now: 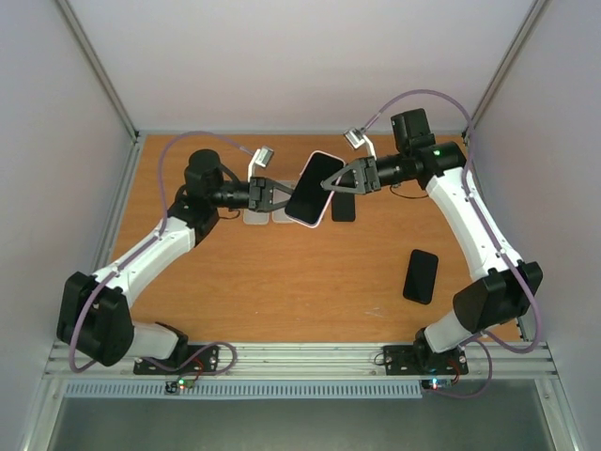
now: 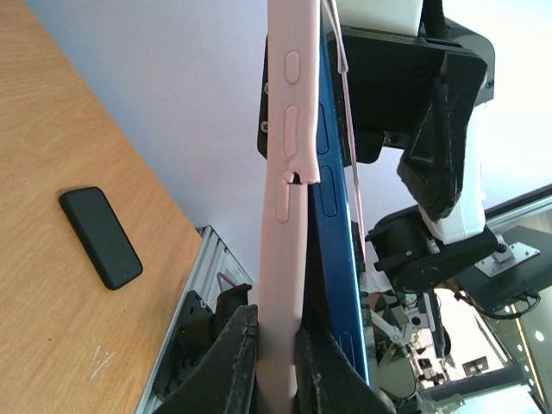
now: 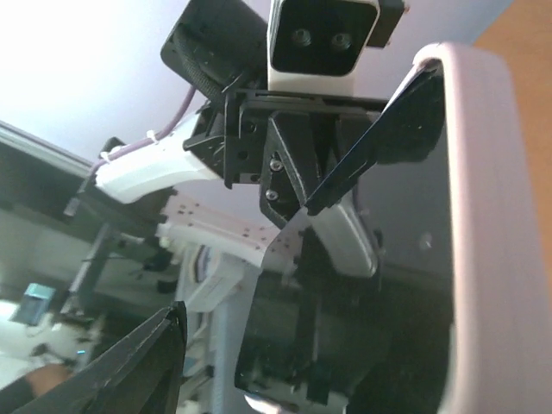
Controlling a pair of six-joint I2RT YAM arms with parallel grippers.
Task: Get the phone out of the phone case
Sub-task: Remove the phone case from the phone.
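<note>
A pink phone case (image 1: 325, 214) with the dark phone (image 1: 313, 186) in it hangs tilted in the air over the middle of the table. My left gripper (image 1: 282, 195) is shut on the case's left end. In the left wrist view both fingers pinch the pink case wall (image 2: 285, 216), and the phone's blue edge (image 2: 336, 224) stands slightly apart from it. My right gripper (image 1: 336, 181) is open at the phone's right edge. The right wrist view shows one finger (image 3: 138, 362) far left of the phone screen (image 3: 405, 285) and the case rim (image 3: 492, 216).
A second black phone (image 1: 421, 276) lies flat on the wooden table at the right, also seen as the black phone (image 2: 101, 237) in the left wrist view. A dark flat item (image 1: 344, 209) and pale flat items (image 1: 268, 218) lie under the held phone.
</note>
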